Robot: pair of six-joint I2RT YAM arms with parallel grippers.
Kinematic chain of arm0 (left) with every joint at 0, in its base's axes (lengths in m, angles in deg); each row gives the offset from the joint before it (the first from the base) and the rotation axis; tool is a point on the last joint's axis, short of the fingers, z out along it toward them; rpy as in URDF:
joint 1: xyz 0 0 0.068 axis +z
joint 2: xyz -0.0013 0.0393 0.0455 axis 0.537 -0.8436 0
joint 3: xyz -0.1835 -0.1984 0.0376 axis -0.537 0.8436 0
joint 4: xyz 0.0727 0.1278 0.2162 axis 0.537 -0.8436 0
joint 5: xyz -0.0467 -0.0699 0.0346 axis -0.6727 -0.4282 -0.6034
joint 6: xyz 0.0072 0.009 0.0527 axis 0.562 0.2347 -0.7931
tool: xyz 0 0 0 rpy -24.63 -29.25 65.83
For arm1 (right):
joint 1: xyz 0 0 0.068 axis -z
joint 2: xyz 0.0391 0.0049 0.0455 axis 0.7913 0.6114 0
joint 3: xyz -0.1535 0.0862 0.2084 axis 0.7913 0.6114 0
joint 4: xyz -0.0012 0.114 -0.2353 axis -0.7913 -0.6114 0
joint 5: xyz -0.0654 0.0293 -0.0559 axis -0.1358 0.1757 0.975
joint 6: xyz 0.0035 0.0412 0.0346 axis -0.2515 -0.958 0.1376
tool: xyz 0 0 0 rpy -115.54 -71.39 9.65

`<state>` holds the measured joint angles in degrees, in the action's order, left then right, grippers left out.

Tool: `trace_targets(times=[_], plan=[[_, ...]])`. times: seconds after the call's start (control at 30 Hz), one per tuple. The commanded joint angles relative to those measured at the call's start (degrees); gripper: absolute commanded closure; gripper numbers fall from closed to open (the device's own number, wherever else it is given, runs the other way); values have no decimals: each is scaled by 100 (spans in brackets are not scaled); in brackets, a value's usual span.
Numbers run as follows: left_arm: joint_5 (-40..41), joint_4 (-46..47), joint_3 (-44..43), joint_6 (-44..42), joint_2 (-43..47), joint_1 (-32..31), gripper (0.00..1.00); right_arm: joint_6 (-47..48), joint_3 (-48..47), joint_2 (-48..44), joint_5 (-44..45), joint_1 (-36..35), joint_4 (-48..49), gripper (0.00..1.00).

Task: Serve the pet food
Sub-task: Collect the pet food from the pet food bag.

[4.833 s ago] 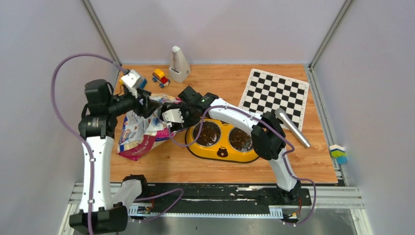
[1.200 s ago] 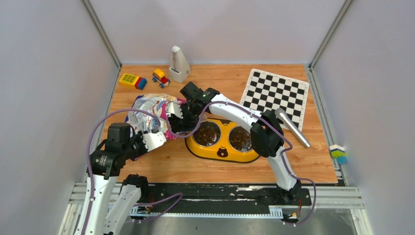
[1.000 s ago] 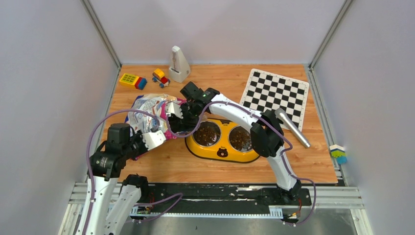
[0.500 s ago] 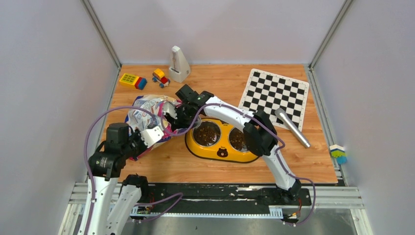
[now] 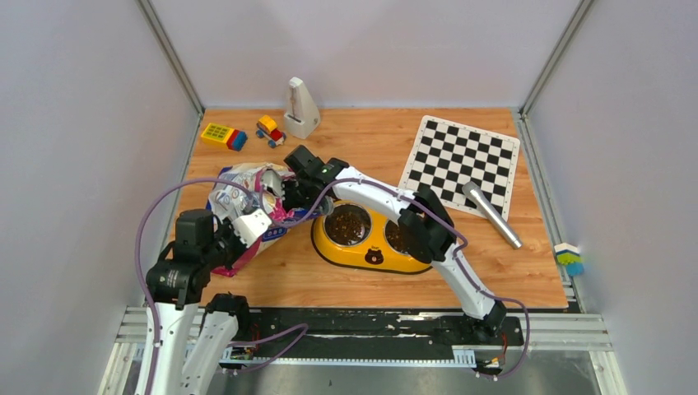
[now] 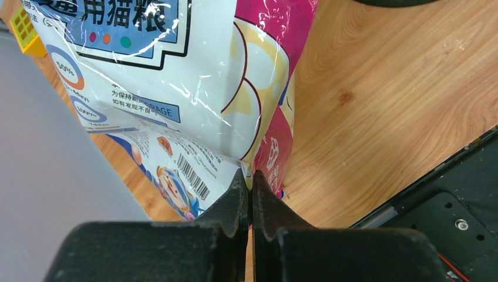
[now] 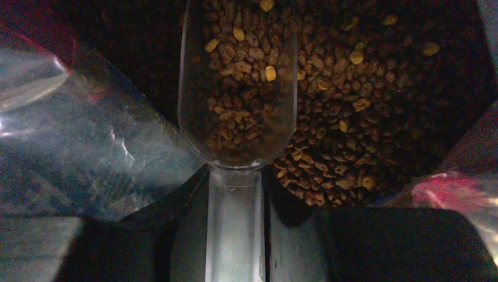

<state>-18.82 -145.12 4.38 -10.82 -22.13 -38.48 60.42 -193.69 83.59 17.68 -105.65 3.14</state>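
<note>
Reaching further left, the right gripper point(image 7: 235, 197) is clamping the scoop point(image 7: 238, 132) amid pet food point(image 7: 352, 88). Left gripper point(image 6: 248, 183) is pinching the "猫粮" bag point(image 6: 147, 88).

Bag point(image 5: 243, 197): laid on the table point(image 5: 288, 276), left of the feeder point(image 5: 362, 257).
Scoop point(image 7: 238, 88): set inside the bag, in the pet food point(image 7: 352, 117).
Checkerboard point(image 5: 461, 156): placed behind and right of the feeder.
Cylinder point(image 5: 491, 216): laid partly on the checkerboard's near right corner.

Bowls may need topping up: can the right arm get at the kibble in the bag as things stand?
Probably yes: the right gripper holds the scoop inside the open bag, just over the kibble; nothing shows in between.
</note>
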Motion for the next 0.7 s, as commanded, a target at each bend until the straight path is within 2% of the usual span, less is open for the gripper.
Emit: trace_targets(times=[0.0,0.27,0.67], plan=[[-743,758,-66,391,229,-5,100,-511,145,-180,-241,-204,342,100],[15,1174,173,714,267,36,100,-879,1090,-1351,-483,159,784,100],[50,1241,182,827,230,89,100,-240,2340,-2761,33,561,522,100]])
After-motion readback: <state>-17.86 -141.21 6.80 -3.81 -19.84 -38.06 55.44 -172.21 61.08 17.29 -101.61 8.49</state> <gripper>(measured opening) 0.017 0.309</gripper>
